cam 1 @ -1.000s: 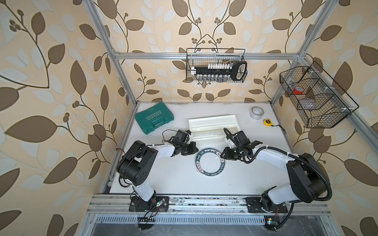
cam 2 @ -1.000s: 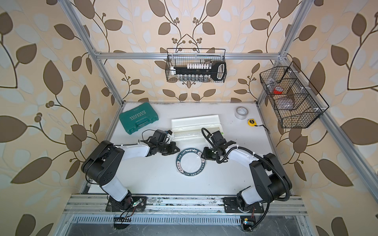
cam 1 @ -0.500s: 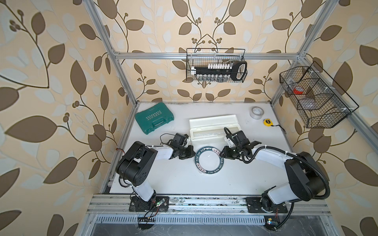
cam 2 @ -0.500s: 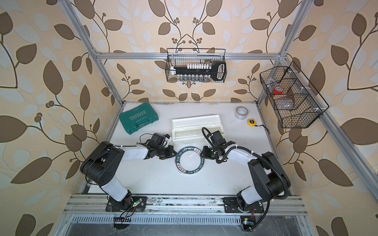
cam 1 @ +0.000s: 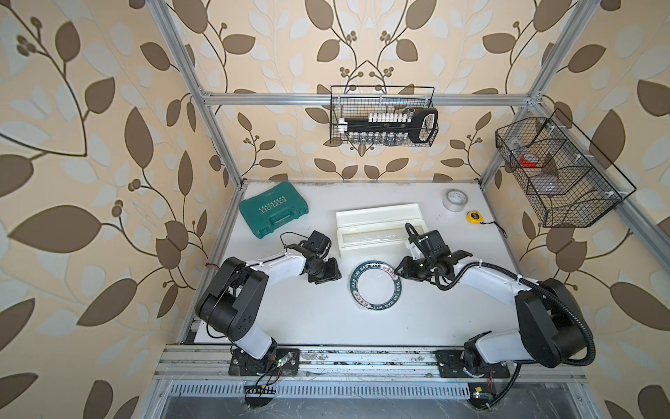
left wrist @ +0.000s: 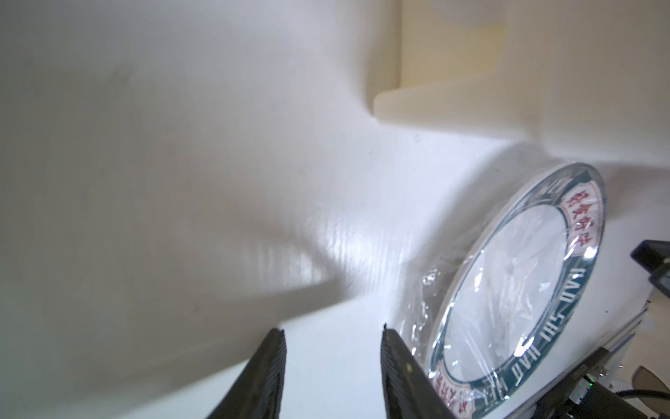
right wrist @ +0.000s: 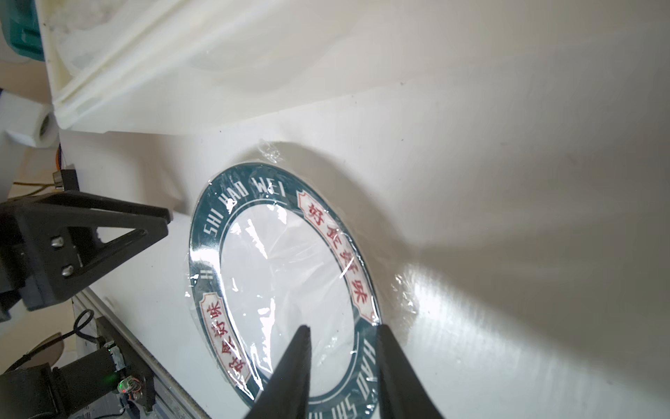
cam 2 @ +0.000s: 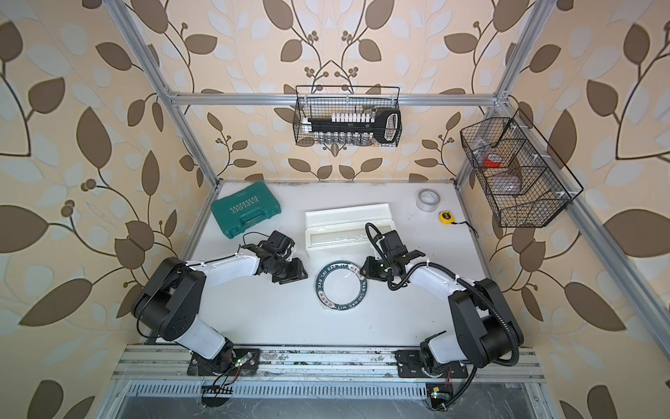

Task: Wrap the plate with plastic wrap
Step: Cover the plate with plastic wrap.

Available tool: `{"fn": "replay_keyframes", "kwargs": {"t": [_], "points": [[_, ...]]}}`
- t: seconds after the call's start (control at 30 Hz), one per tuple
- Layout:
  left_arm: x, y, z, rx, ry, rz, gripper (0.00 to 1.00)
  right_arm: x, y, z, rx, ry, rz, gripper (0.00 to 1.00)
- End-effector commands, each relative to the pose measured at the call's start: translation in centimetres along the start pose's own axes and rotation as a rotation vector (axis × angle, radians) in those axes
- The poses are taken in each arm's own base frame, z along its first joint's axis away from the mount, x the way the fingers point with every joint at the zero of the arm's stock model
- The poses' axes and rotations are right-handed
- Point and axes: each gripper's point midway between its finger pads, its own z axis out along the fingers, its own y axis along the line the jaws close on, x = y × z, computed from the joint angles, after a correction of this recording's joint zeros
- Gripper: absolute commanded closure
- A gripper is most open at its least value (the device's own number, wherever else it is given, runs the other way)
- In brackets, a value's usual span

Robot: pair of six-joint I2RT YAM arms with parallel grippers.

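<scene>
At the centre of the white table (cam 1: pixel 308 319), the plate (cam 1: pixel 397 290) lies flat and face up, with the plastic wrap (right wrist: pixel 275 254) drawn across its well and navy rim; both wrist views show glossy creases over the lettering. Read the top views as a clock face centred on the plate. The dispenser box (cam 1: pixel 377 230) sits at 12 o'clock, just beside the rim. The left gripper (left wrist: pixel 331 330) stands at 9 o'clock, near the rim but clear of it. The right gripper (right wrist: pixel 342 328) stands at 2 o'clock, tips over the rim. Left jaws: spread, with only bare table between them. Right jaws: parted by a narrower gap, with wrapped rim visible between them and nothing pinched as far as the wrist view shows. Outside the rim the film gathers in small crumpled margins, one of them on the 9 o'clock side. Handling, by judgement: the plate is rigid and glossy, likely to slide on the smooth table if pushed sideways, and liable to chip if dropped. The film is very light, limp and clingy, and it tears or peels back easily when dragged. Take hold of the film only at the crumpled margins, pinching low with the fingertips, then tuck it under the edge. Avoid the taut span over the well, where a tip could puncture it. To steady the plate, grip across the rim with light force, since the film makes it slippery.
</scene>
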Motion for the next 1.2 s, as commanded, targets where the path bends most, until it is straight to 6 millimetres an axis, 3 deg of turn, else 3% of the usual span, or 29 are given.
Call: {"fn": "replay_keyframes", "kwargs": {"t": [0.0, 0.07, 0.13, 0.3, 0.77, 0.87, 0.97, 1.07, 1.17], "points": [[-0.7, -3.7, -3.5, 0.137, -0.079, 0.032, 0.5, 0.4, -1.0, -0.5, 0.059, 0.01, -0.008, 0.65], [-0.5, -6.5, -4.1, 0.261, -0.102, 0.042, 0.47, 0.7, -1.2, -0.2, 0.061, 0.025, -0.007, 0.64], [-0.1, -7.7, -3.5, 0.312, -0.09, 0.043, 0.46, 1.0, -1.3, 0.0, 0.06, 0.033, -0.001, 0.64], [0.3, -7.1, -0.1, 0.283, -0.019, 0.029, 0.5, 1.3, -0.8, 0.6, 0.035, 0.05, 0.007, 0.69], [1.5, -7.4, 3.2, 0.308, 0.056, 0.014, 0.64, 2.3, -0.9, 2.2, 0.009, 0.092, 0.024, 0.73], [2.1, -6.8, 3.6, 0.283, 0.072, 0.009, 0.65, 2.4, -1.0, 2.2, 0.01, 0.095, 0.027, 0.73], [2.1, -5.8, 2.7, 0.222, 0.052, 0.028, 0.62, 2.5, -1.0, 2.1, 0.01, 0.092, 0.026, 0.73], [2.0, -6.2, 2.3, 0.237, 0.043, 0.036, 0.61, 2.5, -1.0, 2.1, 0.004, 0.091, 0.029, 0.74], [2.8, -6.9, 3.4, 0.288, 0.075, 0.014, 0.63, 2.6, -0.8, 2.5, -0.014, 0.1, 0.043, 0.75]]}}
